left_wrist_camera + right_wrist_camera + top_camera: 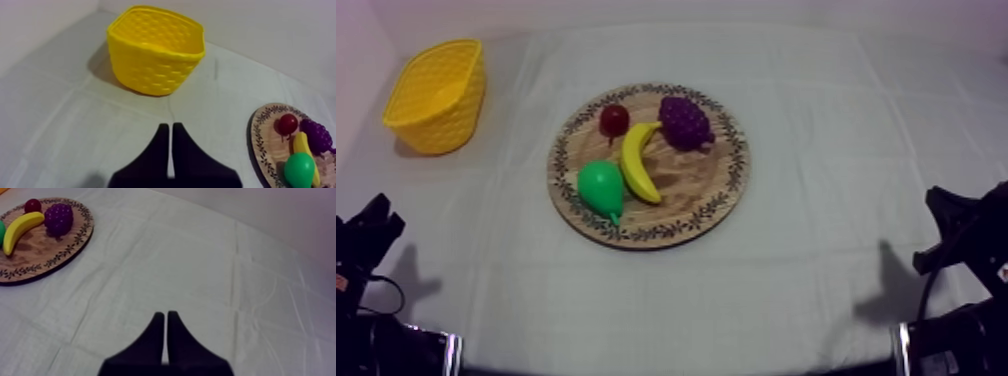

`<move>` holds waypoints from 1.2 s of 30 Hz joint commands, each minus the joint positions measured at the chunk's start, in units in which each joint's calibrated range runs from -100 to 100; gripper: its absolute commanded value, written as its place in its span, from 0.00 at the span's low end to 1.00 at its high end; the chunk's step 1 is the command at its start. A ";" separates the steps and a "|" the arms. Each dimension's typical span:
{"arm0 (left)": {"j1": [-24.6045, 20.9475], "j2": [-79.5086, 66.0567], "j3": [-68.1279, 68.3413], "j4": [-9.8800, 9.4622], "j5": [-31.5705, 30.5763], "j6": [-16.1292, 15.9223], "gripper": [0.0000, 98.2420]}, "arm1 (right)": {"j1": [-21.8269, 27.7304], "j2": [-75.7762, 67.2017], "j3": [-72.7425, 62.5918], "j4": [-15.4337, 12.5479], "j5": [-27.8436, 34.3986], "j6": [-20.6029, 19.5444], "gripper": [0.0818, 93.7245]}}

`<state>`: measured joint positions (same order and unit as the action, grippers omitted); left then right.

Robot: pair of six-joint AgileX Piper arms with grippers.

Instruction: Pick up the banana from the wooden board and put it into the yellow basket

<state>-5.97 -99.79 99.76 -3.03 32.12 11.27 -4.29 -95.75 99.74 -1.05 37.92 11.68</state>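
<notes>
The yellow banana point(638, 160) lies in the middle of the round wooden board point(716, 195), between a green pear point(601, 187), a small red fruit point(614, 119) and purple grapes point(684, 121). The yellow basket point(436, 95) stands at the far left, upright. My left gripper point(376, 215) is held up at the left edge, far from the board; in the left wrist view its fingers point(170, 131) lie together as a narrow wedge, shut on nothing, with the basket point(156, 49) ahead. My right gripper point(936, 200) is held up at the right, its fingers point(165, 318) likewise shut, the banana point(19, 229) far off.
The grey-white cloth point(816, 110) covers the table with creases running across it. Open cloth lies between each gripper and the board, and between the board and the basket.
</notes>
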 commanded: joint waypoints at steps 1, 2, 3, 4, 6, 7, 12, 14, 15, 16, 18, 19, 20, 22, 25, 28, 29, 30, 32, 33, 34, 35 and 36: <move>0.06 0.18 -0.12 -0.22 -0.33 -1.49 0.00 | 0.00 -0.01 0.04 0.00 -0.02 0.02 0.00; 0.08 0.52 -0.25 -0.30 -0.41 -1.84 0.00 | 0.00 -0.01 0.04 0.00 -0.02 0.02 0.00; 0.19 1.13 -0.33 -0.35 -0.73 -2.17 0.00 | 0.00 -0.01 0.04 0.00 -0.02 0.02 0.00; 0.43 2.02 -0.33 -0.38 -1.32 -2.35 0.00 | 0.00 -0.01 0.04 0.00 -0.02 0.02 0.00; 1.08 4.90 -0.49 -0.34 -3.13 -2.39 0.00 | 0.00 -0.01 0.04 0.00 -0.02 0.02 0.00; 1.45 6.75 -0.97 -0.27 -3.88 -2.23 0.00 | 0.00 -0.01 0.04 0.00 -0.02 0.04 0.00; 4.36 19.16 -8.54 -0.28 -3.61 -1.03 0.00 | 0.00 -0.01 0.04 0.00 -0.02 0.02 0.00; 5.78 25.29 -13.69 -1.35 -0.49 1.26 0.00 | 0.00 -0.01 0.04 0.00 -0.02 0.02 0.00; 6.37 28.39 -16.54 -2.21 1.56 3.25 0.00 | 0.00 -0.01 0.04 0.00 -0.02 0.02 0.00; 6.82 31.39 -19.41 -2.96 3.68 5.17 0.00 | 0.00 -0.01 0.04 0.00 -0.02 0.02 0.00; 7.70 37.26 -24.96 -3.93 7.36 7.66 0.00 | 0.00 -0.01 0.04 0.00 -0.02 0.02 0.00; 8.23 40.13 -27.61 -4.29 8.93 8.47 0.00 | 0.00 -0.01 0.04 0.00 -0.02 0.02 0.00; 8.85 42.94 -30.14 -4.61 10.39 9.14 0.00 | 0.00 -0.01 0.04 0.00 -0.02 0.02 0.00; 10.06 48.29 -35.01 -5.06 13.45 10.09 0.00 | 0.00 -0.01 0.04 0.00 -0.02 0.02 0.00; 11.79 55.82 -41.76 -5.85 19.15 13.01 0.00 | 0.00 -0.01 0.04 0.00 -0.02 0.02 0.00; 13.45 63.02 -48.03 -6.41 25.34 16.00 0.00 | 0.00 -0.01 0.04 0.00 -0.02 0.02 0.00; 14.15 65.30 -49.89 -6.55 26.96 16.54 0.00 | 0.00 -0.01 0.04 0.00 -0.02 0.02 0.00; 14.87 67.51 -51.66 -6.64 28.21 16.88 0.00 | 0.00 -0.01 0.04 0.00 -0.02 0.02 0.00; 16.38 71.79 -54.94 -6.62 29.82 17.14 0.00 | 0.00 -0.01 0.04 0.00 -0.02 0.02 0.00; 17.13 73.85 -56.43 -6.52 30.24 17.00 0.00 | 0.00 -0.01 0.04 0.00 -0.02 0.02 0.00; 17.87 75.77 -57.81 -6.39 30.39 16.73 0.00 | 0.00 -0.01 0.04 0.00 -0.02 0.02 0.00; 18.57 77.56 -59.08 -6.22 30.32 16.41 0.00 | 0.00 -0.01 0.04 0.00 -0.02 0.02 0.00; 19.23 79.23 -60.23 -6.02 30.15 16.04 0.00 | 0.00 -0.01 0.04 0.00 -0.02 0.02 0.00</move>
<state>12.08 -26.78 42.93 -9.17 62.40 28.33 -4.29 -95.75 99.74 -1.05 38.06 11.79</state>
